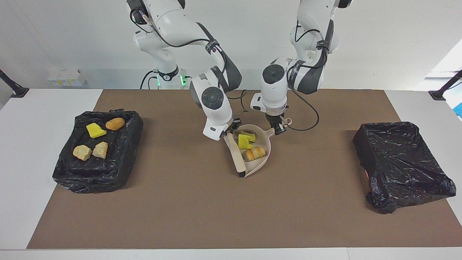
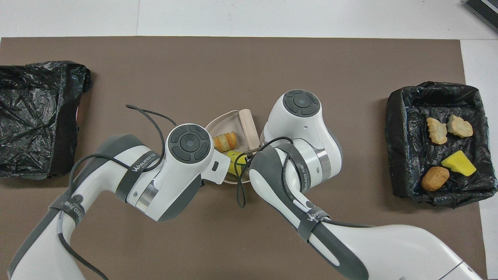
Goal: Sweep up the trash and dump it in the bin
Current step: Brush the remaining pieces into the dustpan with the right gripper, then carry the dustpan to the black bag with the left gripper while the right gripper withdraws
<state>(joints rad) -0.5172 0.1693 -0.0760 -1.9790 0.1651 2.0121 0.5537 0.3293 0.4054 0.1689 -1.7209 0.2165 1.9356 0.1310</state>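
Where we find the trash: two sponge pieces (image 1: pixel 244 141) and a pastry (image 1: pixel 254 153) in the dustpan (image 1: pixel 267 146); four more scraps (image 1: pixel 96 130) in the bin (image 1: pixel 134 124), at three o'clock of the dustpan overhead.
Brush (image 1: pixel 235 159): we see it across the dustpan's mouth.
Right gripper (image 1: pixel 231 130): pinching the brush.
Left gripper (image 1: pixel 278 129): pinching the dustpan's handle.
Other bin (image 1: pixel 400 162): nine o'clock overhead, covered by a bag.
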